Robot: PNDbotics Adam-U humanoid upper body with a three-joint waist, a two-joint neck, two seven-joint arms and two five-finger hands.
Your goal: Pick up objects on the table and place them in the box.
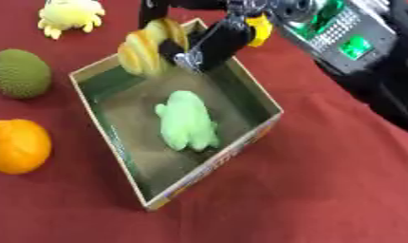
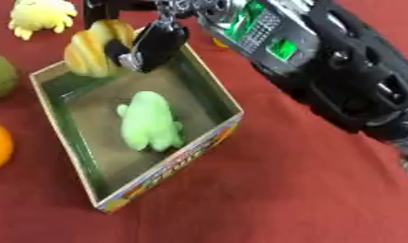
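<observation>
My right hand (image 1: 209, 43) reaches in from the upper right and is shut on a yellow-and-orange striped, shell-shaped object (image 1: 143, 51). It holds the object just above the far corner of the open cardboard box (image 1: 209, 167). A pale green plush toy (image 1: 188, 121) lies on the box floor near the middle. The black forearm with its green circuit boards (image 2: 270, 33) covers the table behind the box. My left hand shows in no view.
On the red cloth left of the box lie an orange (image 1: 18, 145) and a bumpy green round fruit (image 1: 19, 73). A yellow plush toy (image 1: 69, 15) sits at the far left. A small yellow piece (image 1: 259, 29) shows beside the wrist.
</observation>
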